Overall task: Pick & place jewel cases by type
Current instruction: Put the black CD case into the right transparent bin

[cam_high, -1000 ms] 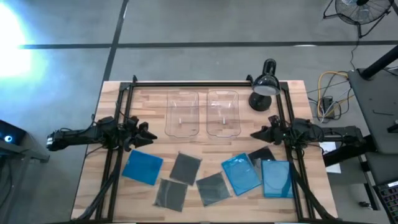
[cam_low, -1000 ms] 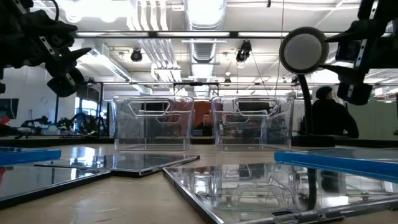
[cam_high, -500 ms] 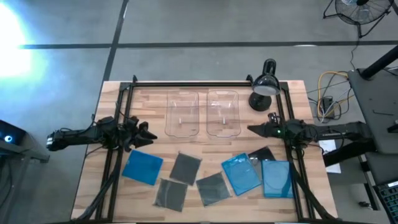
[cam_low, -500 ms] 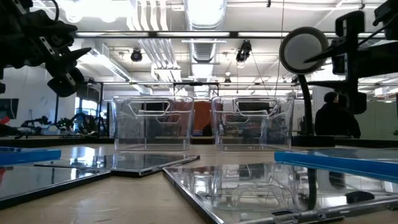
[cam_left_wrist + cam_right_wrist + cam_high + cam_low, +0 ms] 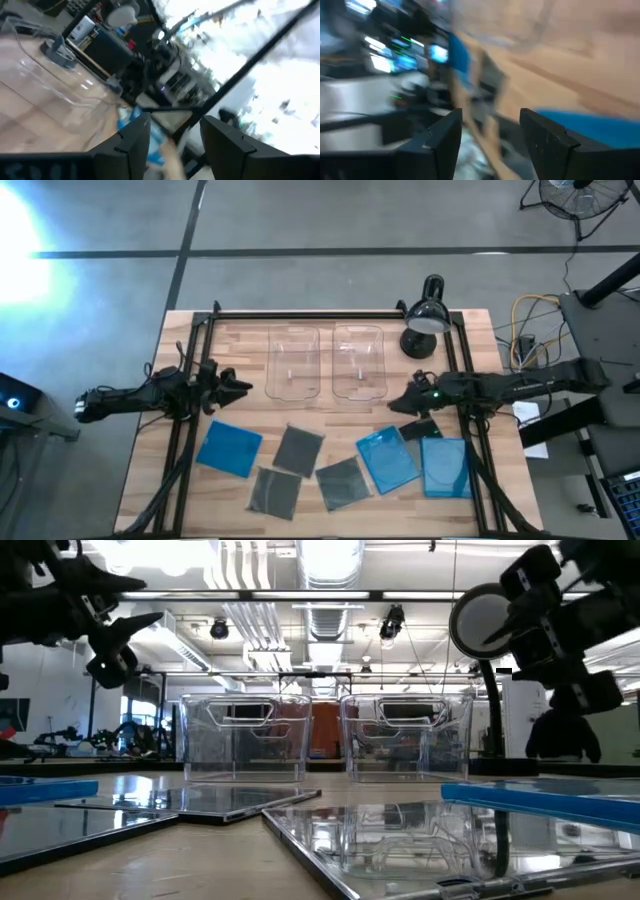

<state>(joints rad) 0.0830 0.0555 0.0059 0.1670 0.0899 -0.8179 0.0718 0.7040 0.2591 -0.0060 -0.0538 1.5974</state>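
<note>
Your wooden table [image 5: 330, 420] sits in a big open workshop, with two clear bins [image 5: 327, 363] side by side at its far middle and a black desk lamp [image 5: 424, 318] at the far right corner. All the cases lie loose along the near half: a blue case [image 5: 230, 448] at the left, three dark grey cases [image 5: 298, 448] in the middle, and two more blue ones [image 5: 387, 458] at the right with another dark case [image 5: 421, 428] partly tucked under them. Nothing is sorted yet. Your right gripper [image 5: 397, 402] hangs above the table just by that right-hand cluster, fingers parted and empty; your left gripper [image 5: 240, 389] is moving beside the left bin, also spread and holding nothing. The step in hand looks like the right arm's first pick, probably from the overlapped pile, though the wrist view is too blurred to say which case it is lined up on. Take the topmost blue case first so you don't drag the dark one beneath it. Come down square to an exposed edge, since these thin flat cases give little to bite on. Choose one bin for blue and keep to it.
</note>
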